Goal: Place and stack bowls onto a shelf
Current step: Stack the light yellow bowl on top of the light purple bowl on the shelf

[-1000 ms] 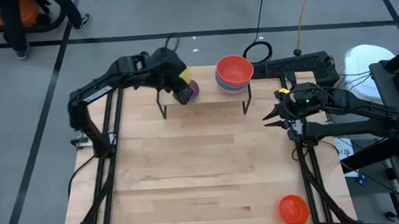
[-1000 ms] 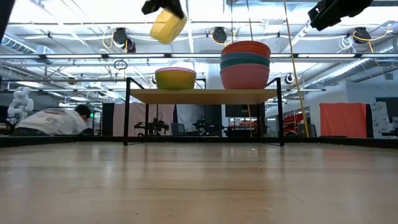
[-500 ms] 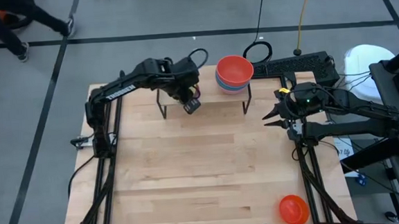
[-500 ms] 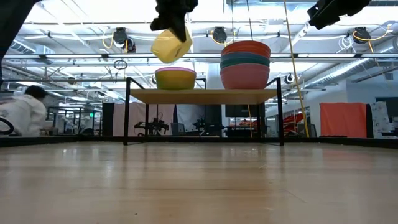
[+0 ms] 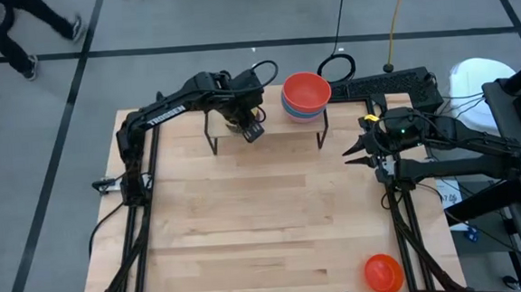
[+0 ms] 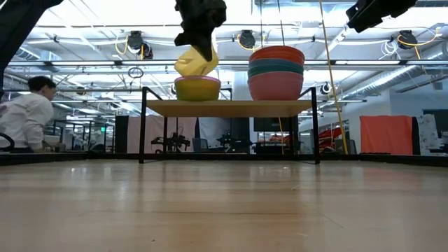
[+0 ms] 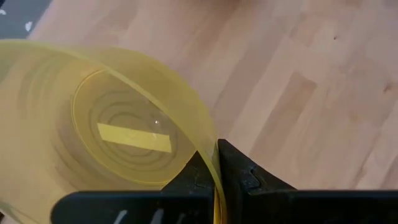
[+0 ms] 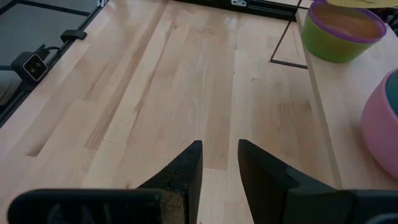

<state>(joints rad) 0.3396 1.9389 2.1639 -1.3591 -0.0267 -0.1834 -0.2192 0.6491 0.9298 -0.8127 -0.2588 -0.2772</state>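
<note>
My left gripper [image 5: 249, 129] hangs over the left half of the shelf [image 6: 227, 108], shut on a yellow bowl [image 6: 194, 61]. That bowl is tilted just above a green bowl with a purple one nested in it [image 6: 197, 88], which stands on the shelf; whether the two touch I cannot tell. A stack with a red bowl on top, teal and pink beneath [image 6: 276, 73], stands on the shelf's right half. An orange bowl [image 5: 383, 272] sits on the tabletop near its near right corner. My right gripper [image 5: 362, 151] waits open, high over the table's right edge. My left gripper pinches the yellow bowl's rim [image 7: 208, 155], one finger inside the bowl and one outside its wall. The fingers come from above, pointing down. The bowl hangs tilted below them, its lower edge [image 6: 196, 73] right at the rim of the green and purple stack.
The shelf's black legs [image 5: 213, 142] stand near the table's far edge. A wide stretch of bare tabletop [image 5: 265, 218] lies on the near side of the shelf. A person [image 6: 24, 119] is in the room behind, and black cables and gear lie beyond the far right corner [image 5: 393, 84].
My left gripper has carried the yellow bowl down and slightly toward the table's right, from well above the shelf to just over the green and purple stack. The bowl has stayed tilted in the hold. My right arm has kept still.
</note>
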